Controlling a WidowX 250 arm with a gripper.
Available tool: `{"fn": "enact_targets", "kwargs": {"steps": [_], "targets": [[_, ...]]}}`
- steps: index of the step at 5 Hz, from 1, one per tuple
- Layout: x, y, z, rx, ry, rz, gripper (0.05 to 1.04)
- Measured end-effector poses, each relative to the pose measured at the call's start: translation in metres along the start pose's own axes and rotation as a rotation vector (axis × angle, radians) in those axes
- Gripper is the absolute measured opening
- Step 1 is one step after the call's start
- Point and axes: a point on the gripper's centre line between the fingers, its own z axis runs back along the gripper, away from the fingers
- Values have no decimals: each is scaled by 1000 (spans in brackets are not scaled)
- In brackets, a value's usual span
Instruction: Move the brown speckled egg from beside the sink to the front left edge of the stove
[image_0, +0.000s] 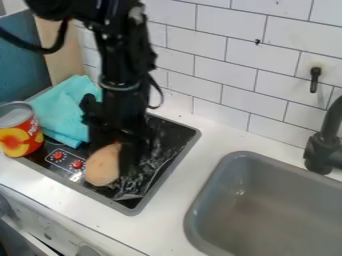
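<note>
Perhaps the tan thing (102, 167), over the stove (167, 162) at the gripper's (115, 149) seven o'clock, could slip or roll if pressed off-centre on its rounded side; whether the jaws clamp it, I cannot tell.

Remote count, one camera: I log one cooktop (176, 135), one can (19, 131) at its left corner, one cloth (65, 111) along its upper-left edge, two red dials (77, 164) and one tan rounded item (101, 169) near its lower-left edge, one sink (272, 200), one faucet (323, 147).
</note>
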Motion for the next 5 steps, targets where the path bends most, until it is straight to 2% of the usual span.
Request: {"fn": "enact_targets", "kwargs": {"steps": [1,2,3,4,5], "targets": [[-2,24,0,16,-29,59,644],[-11,39,-9,42,-29,94,644],[-16,46,-14,44,-20,108,644],[-19,57,-29,5,13,111,644],[-11,66,-35,-18,3,118,644]]}}
